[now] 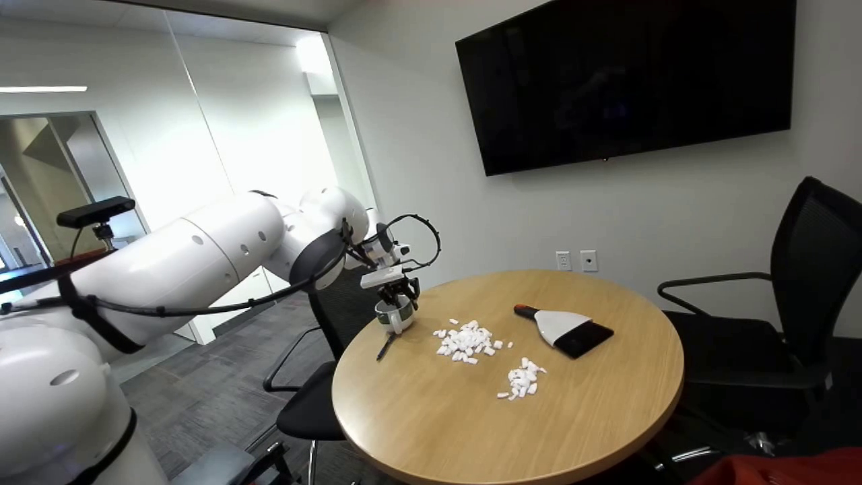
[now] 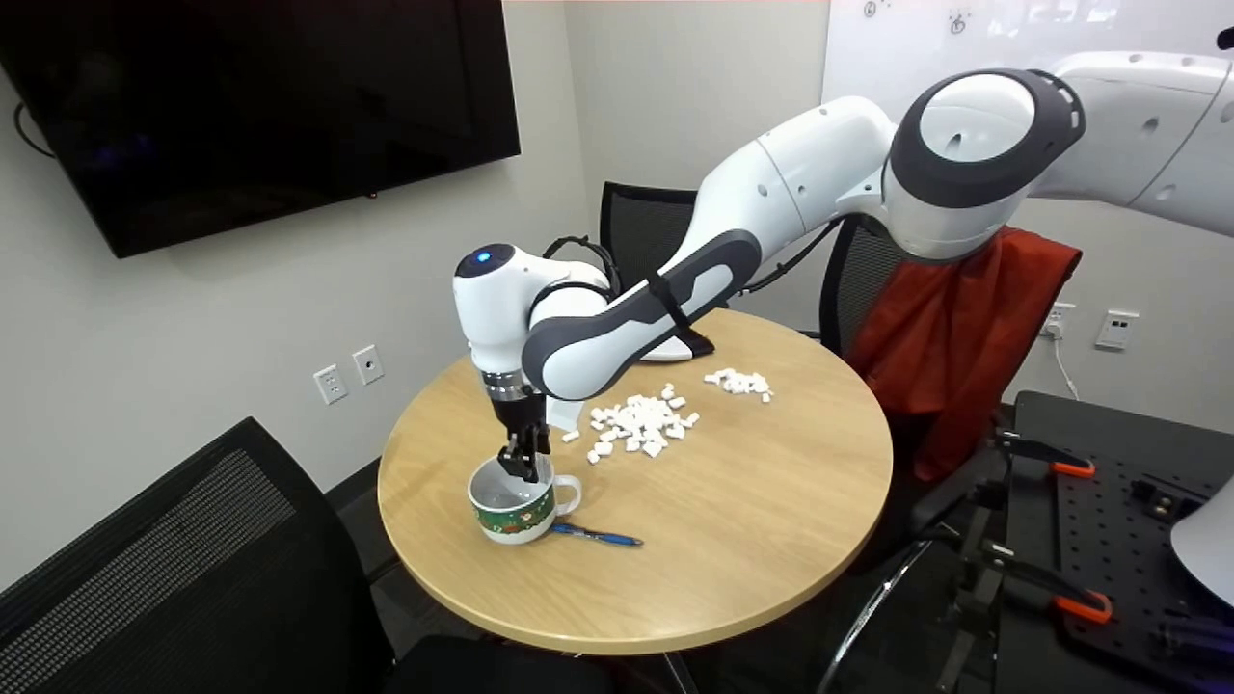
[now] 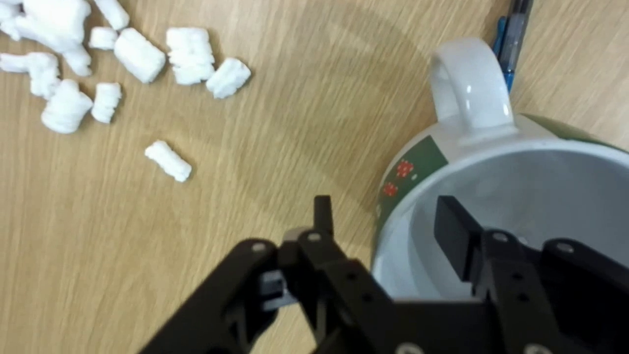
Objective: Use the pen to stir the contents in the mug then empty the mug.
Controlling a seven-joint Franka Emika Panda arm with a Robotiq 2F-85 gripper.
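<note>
The white mug (image 1: pixel 394 318) with a green patterned band stands upright near the table's edge; it also shows in an exterior view (image 2: pixel 513 520) and the wrist view (image 3: pixel 535 191). My gripper (image 3: pixel 383 206) is open and straddles the mug's rim, one finger inside and one outside; it also shows in both exterior views (image 1: pixel 402 296) (image 2: pixel 522 465). A small pale spot shows inside the mug; part of the inside is hidden. The blue pen (image 2: pixel 600 535) lies on the table by the handle, also in the wrist view (image 3: pixel 514 42). White bits (image 1: pixel 466 341) lie in a loose pile on the table.
A smaller pile of white bits (image 1: pixel 522 378) lies further across the round table (image 1: pixel 431 417). A flat brush with a dark handle and orange tip (image 1: pixel 564 329) lies beyond the piles. Black chairs (image 2: pixel 183 569) stand around the table.
</note>
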